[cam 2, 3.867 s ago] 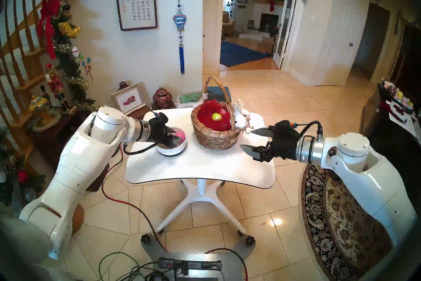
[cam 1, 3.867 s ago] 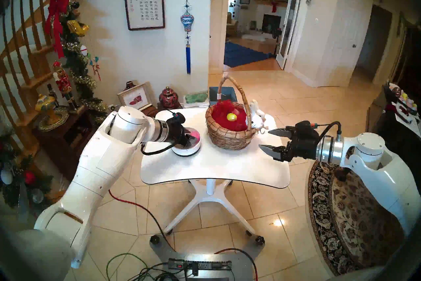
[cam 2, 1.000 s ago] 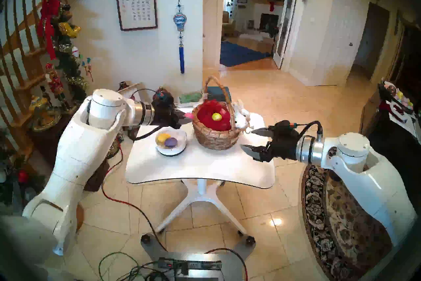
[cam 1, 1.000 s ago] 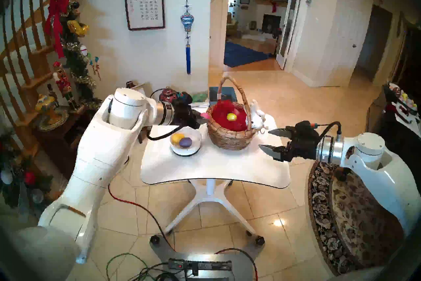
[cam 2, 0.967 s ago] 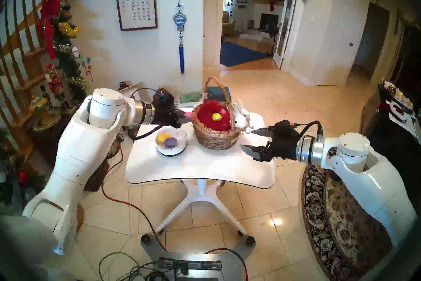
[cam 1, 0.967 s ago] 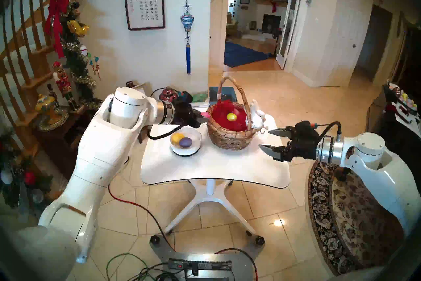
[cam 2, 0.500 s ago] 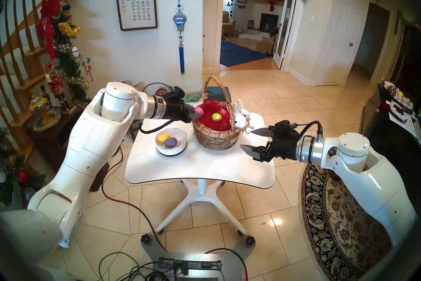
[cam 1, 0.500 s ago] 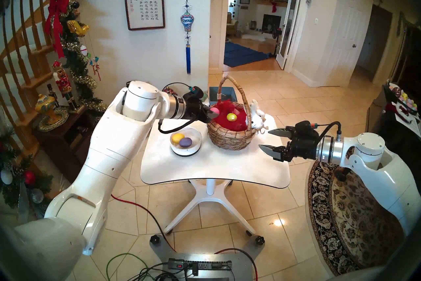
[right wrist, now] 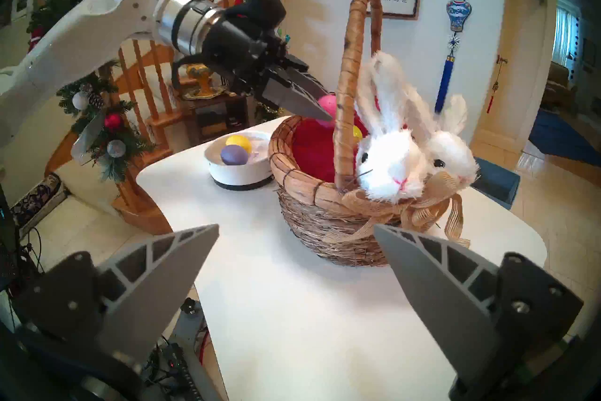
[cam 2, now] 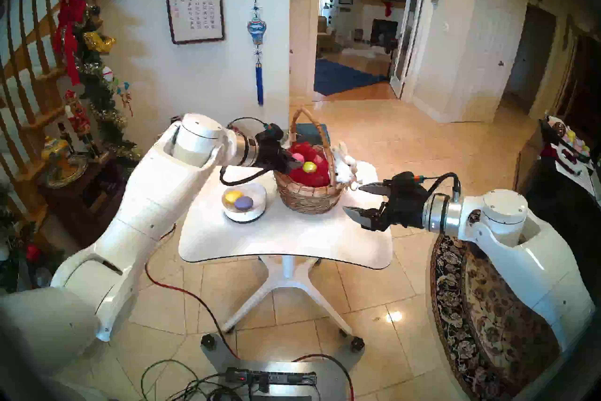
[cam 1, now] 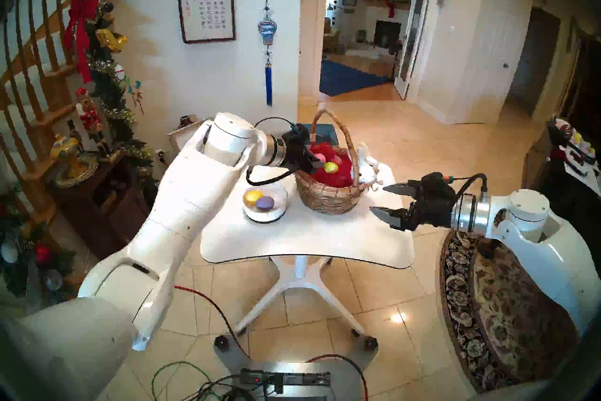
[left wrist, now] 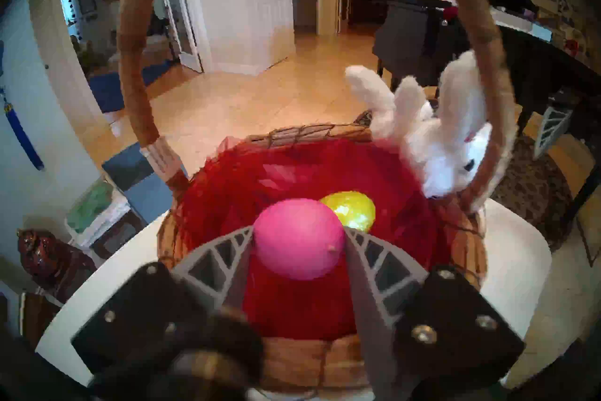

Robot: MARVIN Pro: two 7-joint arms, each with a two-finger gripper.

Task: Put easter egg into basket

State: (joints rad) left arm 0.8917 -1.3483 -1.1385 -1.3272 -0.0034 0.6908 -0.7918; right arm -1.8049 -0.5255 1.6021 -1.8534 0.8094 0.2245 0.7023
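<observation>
The wicker basket (cam 1: 328,198) with red lining stands at the back of the white table (cam 1: 309,241), a white plush bunny (cam 1: 367,167) on its right rim. My left gripper (left wrist: 298,229) is shut on a pink egg (left wrist: 299,237) and holds it over the red lining, just inside the left rim and under the arched handle (cam 1: 338,127). A shiny yellow egg (cam 1: 330,167) lies in the basket just beyond the pink one. My right gripper (cam 1: 377,198) stands open and empty to the right of the basket, level with its side.
A low white bowl (cam 1: 265,214) left of the basket holds a yellow egg (cam 1: 253,196) and a purple egg (cam 1: 265,202). The left arm's black cable (cam 1: 263,180) hangs over the bowl. A dark side table (cam 1: 97,195) and a stair railing stand to the left.
My left gripper carried the pink egg to the right, from the white bowl to over the basket's red lining. The right arm, basket and bowl have stayed put.
</observation>
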